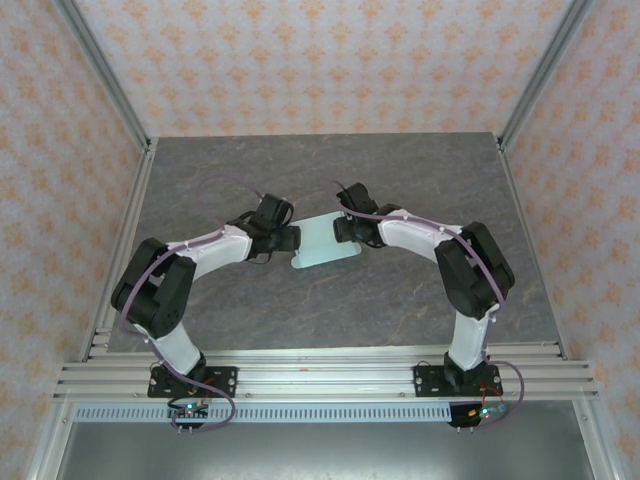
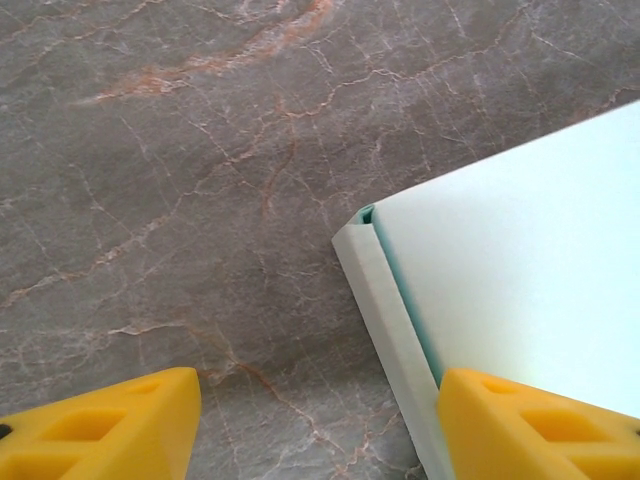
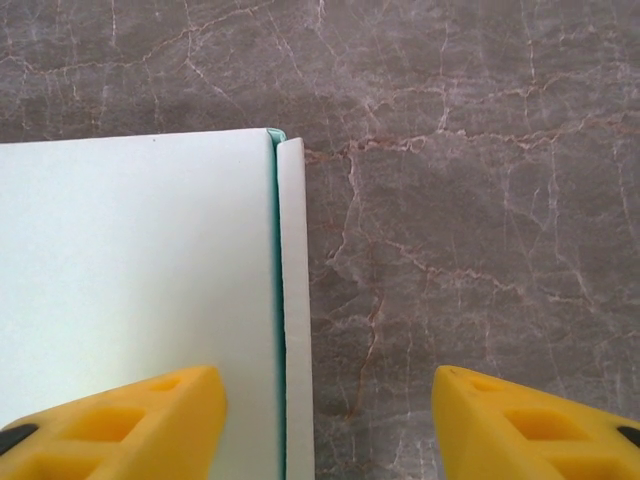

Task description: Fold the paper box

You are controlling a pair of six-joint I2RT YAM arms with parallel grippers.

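The paper box [image 1: 325, 244] is a pale mint-teal card lying flat on the table between the two grippers. My left gripper [image 1: 293, 239] is at its left end and my right gripper [image 1: 346, 229] at its right end. In the left wrist view the box [image 2: 520, 250] has a narrow folded side flap [image 2: 385, 300] along its edge. The left gripper [image 2: 320, 428] is open astride that edge, one yellow finger [image 2: 540, 425] over the card. In the right wrist view the box [image 3: 130, 260] and its side flap [image 3: 294, 300] lie between the fingers of the open right gripper [image 3: 330, 428].
The grey marble-patterned table [image 1: 330, 310] is bounded by aluminium frame rails [image 1: 320, 375] at the near edge and patterned walls on the other sides. Both arm bases sit on the near rail.
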